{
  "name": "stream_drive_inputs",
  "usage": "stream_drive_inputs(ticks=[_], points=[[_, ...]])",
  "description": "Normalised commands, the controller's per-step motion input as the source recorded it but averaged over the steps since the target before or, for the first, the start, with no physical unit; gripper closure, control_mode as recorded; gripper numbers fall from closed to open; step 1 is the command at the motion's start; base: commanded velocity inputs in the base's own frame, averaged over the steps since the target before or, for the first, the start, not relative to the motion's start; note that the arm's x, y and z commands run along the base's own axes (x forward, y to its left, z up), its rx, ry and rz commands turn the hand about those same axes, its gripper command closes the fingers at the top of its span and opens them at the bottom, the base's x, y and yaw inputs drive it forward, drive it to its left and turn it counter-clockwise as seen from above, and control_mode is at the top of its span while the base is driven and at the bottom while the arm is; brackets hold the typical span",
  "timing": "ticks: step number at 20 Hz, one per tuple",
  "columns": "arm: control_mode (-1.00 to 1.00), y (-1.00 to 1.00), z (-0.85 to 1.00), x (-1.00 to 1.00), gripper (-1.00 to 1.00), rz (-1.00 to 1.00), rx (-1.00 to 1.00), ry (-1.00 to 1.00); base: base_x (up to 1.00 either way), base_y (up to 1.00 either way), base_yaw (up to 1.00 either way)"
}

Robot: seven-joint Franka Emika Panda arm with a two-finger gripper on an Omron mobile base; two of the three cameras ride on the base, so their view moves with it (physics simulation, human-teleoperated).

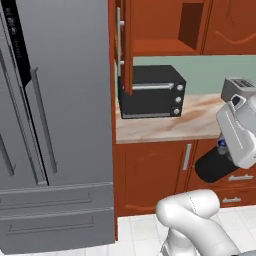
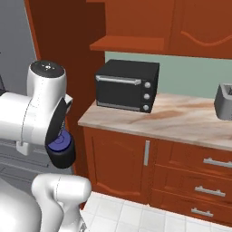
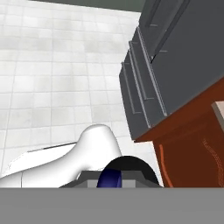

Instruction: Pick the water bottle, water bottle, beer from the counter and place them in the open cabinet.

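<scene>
The claw (image 2: 60, 141) is pinched tight on a water bottle (image 2: 62, 156) and carries it in the air, below the level of the table top and in front of the lower cabinet doors. From the right base camera the bottle hangs under the white hand, its dark blue lid (image 2: 59, 142) tucked against the hand and its black body pointing down. From the left base camera the same bottle (image 1: 215, 166) lies tilted, its black body slanting down to the left beneath the white wrist, with a small patch of blue at the upper end. The hand camera looks down past the blue lid (image 3: 109, 179) and the bottle's dark rim at the white tiled floor (image 3: 52, 78), with the grey refrigerator drawers (image 3: 144, 87) running along the right.

Behind the bottle stand the red-brown lower cabinets (image 2: 118, 158), with grey bar handles on door and drawers. Above them lies the table (image 2: 181, 120), beige-pink marble with brown veins. A black toaster oven (image 2: 128, 86) sits at its left end, near the wall, and a grey toaster (image 1: 237, 89) stands well apart to the right.

Higher up is the open cabinet (image 1: 160, 47), its door (image 1: 122, 45) swung out with a long grey bar handle, its inner shelf bare. The grey refrigerator (image 1: 55, 125) stands to the left of the table.
</scene>
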Motion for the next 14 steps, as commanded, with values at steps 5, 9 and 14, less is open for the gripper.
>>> stream_drive_inputs(ticks=[5, 9, 14], points=[[1.0, 0.0, 0.0, 0.0, 1.0, 0.0, 0.0, 0.0, 0.05, -0.2, 0.0], [1.0, 0.0, 0.0, 0.0, 1.0, 0.0, 0.0, 0.0, 0.43, -0.05, 0.0], [1.0, 0.0, 0.0, 0.0, 1.0, 0.0, 0.0, 0.0, 0.76, -0.04, 0.0]])
